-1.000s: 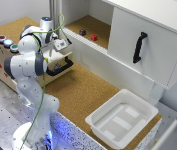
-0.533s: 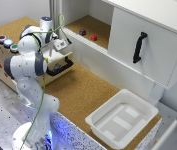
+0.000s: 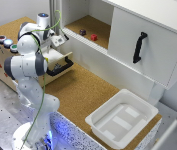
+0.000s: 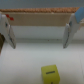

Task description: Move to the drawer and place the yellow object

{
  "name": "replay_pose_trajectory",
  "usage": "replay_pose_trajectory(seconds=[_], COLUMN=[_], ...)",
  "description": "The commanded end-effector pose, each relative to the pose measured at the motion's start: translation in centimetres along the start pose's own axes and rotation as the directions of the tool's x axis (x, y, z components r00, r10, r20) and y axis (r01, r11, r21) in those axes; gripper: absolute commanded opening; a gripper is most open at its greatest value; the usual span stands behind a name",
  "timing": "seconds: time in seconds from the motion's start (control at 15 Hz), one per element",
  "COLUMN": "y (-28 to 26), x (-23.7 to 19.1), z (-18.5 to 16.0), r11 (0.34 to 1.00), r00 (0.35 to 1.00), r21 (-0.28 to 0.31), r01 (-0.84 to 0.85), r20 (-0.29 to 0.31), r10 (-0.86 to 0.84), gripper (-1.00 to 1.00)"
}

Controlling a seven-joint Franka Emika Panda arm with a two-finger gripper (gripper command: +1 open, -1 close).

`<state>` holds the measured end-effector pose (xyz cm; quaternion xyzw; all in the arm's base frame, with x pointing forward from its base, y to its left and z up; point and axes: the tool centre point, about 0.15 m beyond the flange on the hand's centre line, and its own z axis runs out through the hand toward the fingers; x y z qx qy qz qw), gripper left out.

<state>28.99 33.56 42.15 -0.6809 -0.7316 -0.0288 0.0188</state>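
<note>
Mostly hidden in the exterior view: the gripper sits behind the white arm, but a finger can be made out there. The drawer shows its wooden front, most of the black bar handle and part of its white inside; the rest of the inside is blocked by the arm. The wooden box holding it is cut off at the exterior view's left.

Wrist view is blurred. One yellow object, roughly cube-shaped with a dark mark on one face, lies on a pale flat surface. Two fingers stand wide apart, nothing between them; the jaws are spread and hold nothing. The yellow object rests on the surface apart from both fingertips, not touching either. A strip of cork-brown runs across behind the fingers; whether it is the drawer's edge or the tabletop, I cannot tell.

Counts, exterior view: one arm; one yellow-green cable along it; three round buttons on top of the box; two small blocks on the cork shelf, one dark, one red, near each other but apart; one white cabinet door with one black handle; one white tray on the cork tabletop, well apart from the drawer.
</note>
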Motion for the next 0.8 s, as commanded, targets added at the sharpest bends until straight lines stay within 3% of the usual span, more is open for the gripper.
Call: replay_pose_trajectory(seconds=[0.0,0.13,0.53,0.73], y=[-0.9,-2.3,-7.4,-10.4], x=[6.7,9.0,13.2,15.4], z=[-6.9,-8.3,-11.8,-10.3], r11=[0.998,0.998,0.995,0.992], r00=[0.960,0.948,0.947,0.963], r21=[0.056,0.055,-0.013,-0.020], r01=[0.014,0.020,-0.098,-0.127], r20=[0.278,0.317,0.307,0.235], r10=[-0.029,-0.036,0.097,0.128], gripper=[1.00,1.00,1.00,1.00])
